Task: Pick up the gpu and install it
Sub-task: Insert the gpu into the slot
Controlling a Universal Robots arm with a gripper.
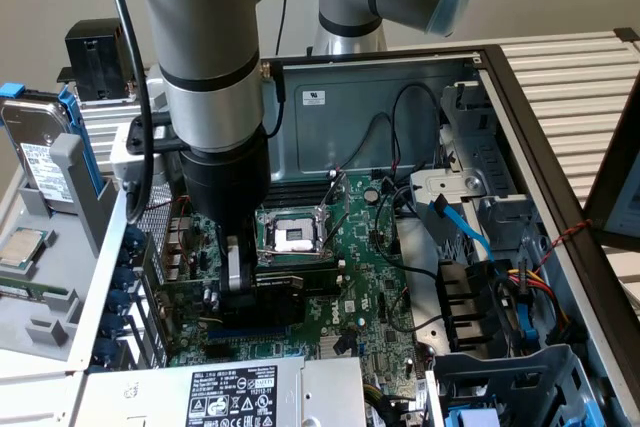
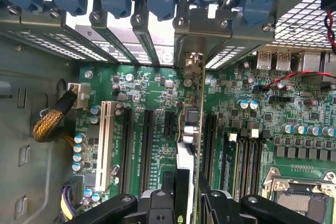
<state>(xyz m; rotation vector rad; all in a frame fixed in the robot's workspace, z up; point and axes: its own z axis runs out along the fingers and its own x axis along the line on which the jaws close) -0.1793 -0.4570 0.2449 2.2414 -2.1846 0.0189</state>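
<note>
Open computer case, contents listed from the exterior view's left, each placed against the large green motherboard (image 1: 370, 277).

- Silver hard drive in a blue carrier (image 1: 35, 152): outside the case, well off the motherboard's left edge.
- Black two-finger gripper (image 1: 240, 292) on the grey robot arm (image 1: 210, 67): low over the motherboard's expansion slots, just left of the empty silver processor socket (image 1: 290, 235). Its fingers are clamped on the gpu.
- Small green-and-black expansion card, the gpu (image 1: 275, 299): held on edge against the motherboard between the slots; in the wrist view the gpu (image 2: 190, 129) runs up to the case's rear bracket openings.
- Blue flat cable (image 1: 462, 230): right of the motherboard, beside the drive cage.
</note>
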